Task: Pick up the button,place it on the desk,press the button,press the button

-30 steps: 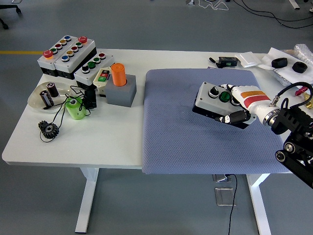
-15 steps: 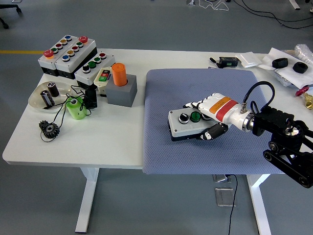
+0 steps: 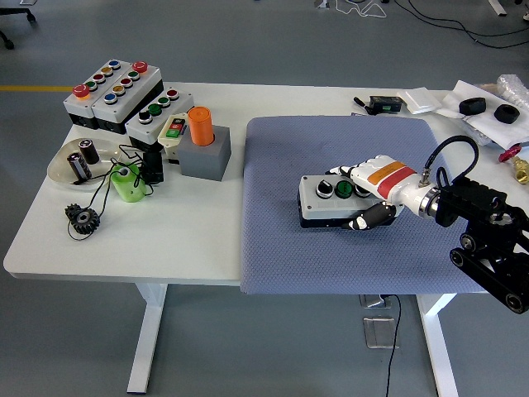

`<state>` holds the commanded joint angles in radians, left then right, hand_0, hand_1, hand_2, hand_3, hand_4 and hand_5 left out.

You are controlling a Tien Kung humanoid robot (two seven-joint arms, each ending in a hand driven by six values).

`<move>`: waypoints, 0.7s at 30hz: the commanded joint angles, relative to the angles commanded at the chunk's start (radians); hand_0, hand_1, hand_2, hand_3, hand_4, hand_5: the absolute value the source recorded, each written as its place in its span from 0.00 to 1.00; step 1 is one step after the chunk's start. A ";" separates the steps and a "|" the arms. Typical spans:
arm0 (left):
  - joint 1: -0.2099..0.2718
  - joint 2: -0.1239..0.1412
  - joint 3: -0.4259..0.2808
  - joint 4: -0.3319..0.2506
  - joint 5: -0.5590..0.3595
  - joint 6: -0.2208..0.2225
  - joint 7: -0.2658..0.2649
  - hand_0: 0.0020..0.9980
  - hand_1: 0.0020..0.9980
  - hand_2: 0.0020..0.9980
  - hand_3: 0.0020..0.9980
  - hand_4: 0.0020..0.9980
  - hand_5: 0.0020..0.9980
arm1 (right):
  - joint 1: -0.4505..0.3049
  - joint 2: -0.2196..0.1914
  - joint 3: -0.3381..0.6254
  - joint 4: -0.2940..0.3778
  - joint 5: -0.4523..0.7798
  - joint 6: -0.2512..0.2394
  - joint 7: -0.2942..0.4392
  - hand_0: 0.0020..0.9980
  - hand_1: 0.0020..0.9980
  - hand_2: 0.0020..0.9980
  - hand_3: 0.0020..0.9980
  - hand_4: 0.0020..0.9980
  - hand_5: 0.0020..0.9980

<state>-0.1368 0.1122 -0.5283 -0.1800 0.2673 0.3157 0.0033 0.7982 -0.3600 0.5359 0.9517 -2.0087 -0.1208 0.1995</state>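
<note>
Right hand (image 3: 374,192) clasps the button box (image 3: 335,199) from its right end, thumb against its near side, resting it mid-mat (image 3: 273,248), likely steadying it for pressing.

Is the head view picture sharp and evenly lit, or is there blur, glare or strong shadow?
Head view: even, soft light, no glare; the grey button box with green and black buttons and the white-and-black right hand look sharp; only a faint shadow on the blue-grey mat.

Right robot hand (image 3: 368,197) gripping grey button box (image 3: 331,201), on blue mat (image 3: 281,248)
</note>
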 joint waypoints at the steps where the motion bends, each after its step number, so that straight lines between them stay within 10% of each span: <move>1: 0.000 0.000 0.000 0.000 0.001 0.000 0.000 0.65 0.70 0.71 0.51 0.33 1.00 | -0.001 0.000 0.002 -0.001 -0.002 0.003 -0.002 0.12 0.04 0.22 0.35 0.48 0.15; 2: -0.001 0.000 0.003 0.000 -0.004 0.000 -0.001 0.65 0.70 0.71 0.51 0.33 1.00 | -0.002 -0.001 0.005 -0.003 -0.006 0.010 -0.014 0.12 0.04 0.22 0.35 0.48 0.15; 3: -0.001 -0.001 0.005 0.000 -0.007 0.000 -0.002 0.65 0.70 0.71 0.51 0.32 1.00 | -0.003 -0.001 0.006 -0.004 -0.009 0.015 -0.021 0.44 0.27 0.37 0.48 0.51 0.15; 14: -0.002 -0.002 -0.001 0.000 -0.002 -0.001 0.000 0.65 0.70 0.71 0.51 0.32 1.00 | -0.012 -0.010 0.023 0.011 -0.090 0.059 -0.107 0.63 0.43 0.47 0.57 0.63 0.24; 15: -0.001 -0.002 -0.001 0.000 -0.002 -0.001 0.000 0.65 0.70 0.71 0.51 0.32 1.00 | -0.014 -0.010 0.023 0.013 -0.094 0.060 -0.108 0.84 0.62 0.63 0.79 0.72 0.29; 20: 0.000 -0.001 -0.002 0.000 -0.001 -0.001 0.001 0.65 0.70 0.71 0.51 0.32 1.00 | -0.010 -0.017 0.007 0.016 -0.122 0.089 -0.110 0.84 0.62 0.63 0.79 0.72 0.29; 21: 0.001 -0.001 0.002 0.000 -0.003 -0.002 0.000 0.65 0.70 0.70 0.51 0.32 1.00 | -0.010 -0.019 0.003 0.015 -0.121 0.087 -0.109 0.95 0.76 0.77 0.90 0.78 0.26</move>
<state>-0.1361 0.1112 -0.5267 -0.1800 0.2645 0.3137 0.0034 0.7880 -0.3792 0.5393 0.9670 -2.1296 -0.0333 0.0902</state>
